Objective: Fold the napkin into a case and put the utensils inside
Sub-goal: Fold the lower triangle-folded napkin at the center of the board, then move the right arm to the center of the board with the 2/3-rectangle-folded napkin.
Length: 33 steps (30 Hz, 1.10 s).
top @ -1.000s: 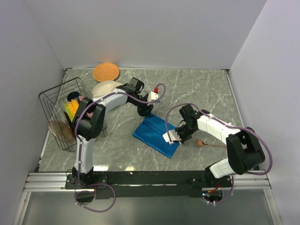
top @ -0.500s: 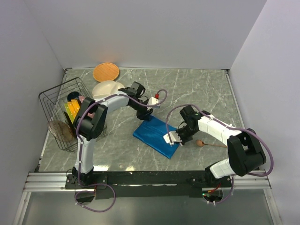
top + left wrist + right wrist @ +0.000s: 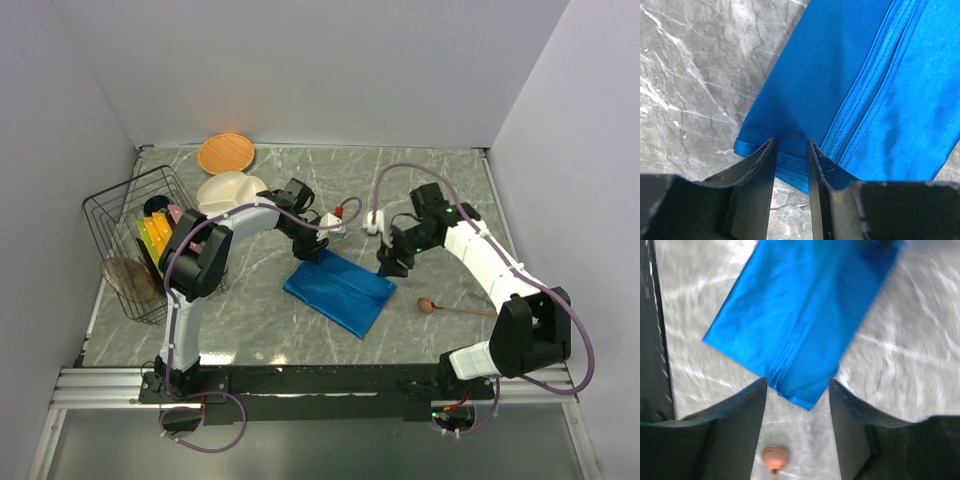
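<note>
The blue napkin (image 3: 338, 290) lies folded on the marble table as a layered rectangle, running from back left to front right. My left gripper (image 3: 312, 252) is low at its far left end. In the left wrist view its jaws (image 3: 791, 142) stand narrowly open, straddling the hemmed edge of the napkin (image 3: 840, 75), with bare table showing between them. My right gripper (image 3: 390, 266) hangs open above the napkin's right side, holding nothing. In the blurred right wrist view the napkin's (image 3: 800, 305) corner and the wooden spoon's bowl (image 3: 775, 457) show between its jaws (image 3: 796, 382). The spoon (image 3: 427, 305) lies right of the napkin.
A wire basket (image 3: 140, 240) with colourful plates stands at the left edge. A white divided plate (image 3: 228, 188) and an orange plate (image 3: 225, 153) lie at the back left. Walls close in the table at the back and on both sides.
My right gripper has opened, let go of the napkin's front end, and lifted back. The left gripper's jaws have narrowed at the far end.
</note>
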{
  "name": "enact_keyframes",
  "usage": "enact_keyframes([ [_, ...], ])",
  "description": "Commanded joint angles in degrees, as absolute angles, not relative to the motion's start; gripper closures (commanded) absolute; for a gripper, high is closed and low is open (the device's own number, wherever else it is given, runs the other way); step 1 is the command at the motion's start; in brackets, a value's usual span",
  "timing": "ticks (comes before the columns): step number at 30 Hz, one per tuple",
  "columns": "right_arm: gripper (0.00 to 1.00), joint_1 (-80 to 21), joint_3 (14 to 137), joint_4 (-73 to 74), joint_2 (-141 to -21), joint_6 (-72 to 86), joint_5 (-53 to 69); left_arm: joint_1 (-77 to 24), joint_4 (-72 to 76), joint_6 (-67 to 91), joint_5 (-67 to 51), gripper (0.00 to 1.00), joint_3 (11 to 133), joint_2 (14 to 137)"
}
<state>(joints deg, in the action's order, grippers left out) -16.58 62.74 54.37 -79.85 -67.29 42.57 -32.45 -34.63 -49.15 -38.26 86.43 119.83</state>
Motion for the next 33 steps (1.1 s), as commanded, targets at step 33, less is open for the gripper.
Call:
enact_keyframes([
  [33, 0.71, -17.3, 82.1, 43.5, -117.5, -22.2, 42.3, -30.0, -28.0, -42.9, -41.0, 0.47, 78.1, 111.0],
])
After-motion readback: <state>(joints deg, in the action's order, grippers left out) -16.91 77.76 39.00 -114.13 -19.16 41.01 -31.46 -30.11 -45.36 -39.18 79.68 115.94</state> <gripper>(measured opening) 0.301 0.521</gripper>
